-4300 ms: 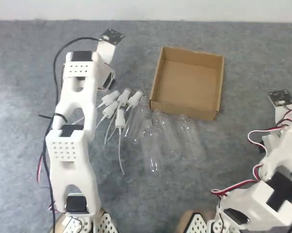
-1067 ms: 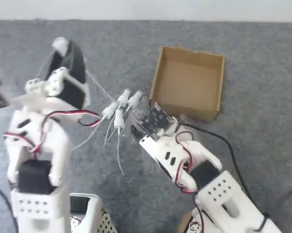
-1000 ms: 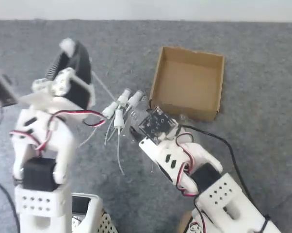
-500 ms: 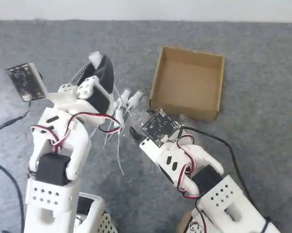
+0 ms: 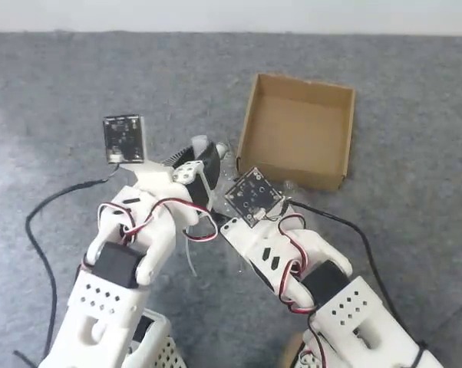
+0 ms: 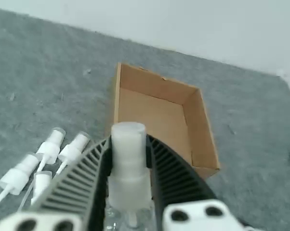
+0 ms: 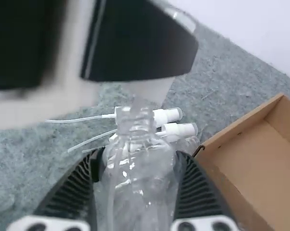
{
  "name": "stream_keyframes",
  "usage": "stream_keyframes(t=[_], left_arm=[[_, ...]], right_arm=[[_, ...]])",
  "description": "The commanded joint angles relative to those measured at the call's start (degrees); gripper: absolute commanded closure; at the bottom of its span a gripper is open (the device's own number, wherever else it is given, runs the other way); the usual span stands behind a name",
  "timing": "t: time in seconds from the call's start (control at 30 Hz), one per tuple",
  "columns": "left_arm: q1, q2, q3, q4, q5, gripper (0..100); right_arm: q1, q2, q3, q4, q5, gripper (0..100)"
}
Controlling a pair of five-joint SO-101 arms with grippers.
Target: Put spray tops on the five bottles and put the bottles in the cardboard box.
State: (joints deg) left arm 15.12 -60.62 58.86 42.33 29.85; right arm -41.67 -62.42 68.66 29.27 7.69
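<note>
My left gripper point(image 6: 129, 144) is shut on a white spray top point(image 6: 129, 161), held upright with a clear bottle point(image 6: 117, 216) directly beneath it. My right gripper point(image 7: 138, 166) is shut on that bottle point(image 7: 135, 175), whose neck points up at the spray top under the left gripper's black finger point(image 7: 135, 43). In the high view the left gripper point(image 5: 204, 165) and the right arm point(image 5: 292, 253) meet just left of the cardboard box point(image 5: 296, 130), which holds nothing. I cannot tell whether the top is seated on the neck.
Several loose spray tops point(image 6: 48, 147) lie on the grey carpet beside the box's left wall point(image 6: 117, 94), also seen past the held bottle as spray tops point(image 7: 176, 129). A bottle end point(image 5: 288, 185) pokes out near the box's front wall; the arms cover the other bottles.
The left arm swung right and up with the spray top, from the left side to above the bottle. The right arm, holding the bottle, moved up and left.
</note>
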Motion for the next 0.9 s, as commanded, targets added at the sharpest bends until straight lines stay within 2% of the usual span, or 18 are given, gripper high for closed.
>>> stream_keyframes(t=[0.0, 0.13, 0.3, 0.63, 0.7, 0.87], left_arm=[[0.4, -0.1, 1.7, 0.6, -1.0, 99], [0.4, -0.1, 2.0, 0.8, -1.0, 99], [0.4, -0.2, 2.1, 0.9, -1.0, 99], [-0.1, -0.3, 1.5, 0.5, -1.1, 99], [-0.1, -0.3, 0.6, 1.1, -1.6, 99], [0.2, -0.3, -1.1, 3.6, -4.7, 99]], right_arm=[[1.7, -2.0, -1.5, -1.5, -1.1, 99.3], [2.3, -2.0, -1.2, -3.0, -1.3, 99.3], [2.4, -1.9, -1.2, -3.3, -5.5, 99.3], [2.4, -1.5, -1.1, -3.5, -6.0, 99.3], [2.5, -1.5, -1.1, -3.8, -8.6, 99.3], [3.6, -1.5, 3.3, -12.1, -10.5, 99.3]])
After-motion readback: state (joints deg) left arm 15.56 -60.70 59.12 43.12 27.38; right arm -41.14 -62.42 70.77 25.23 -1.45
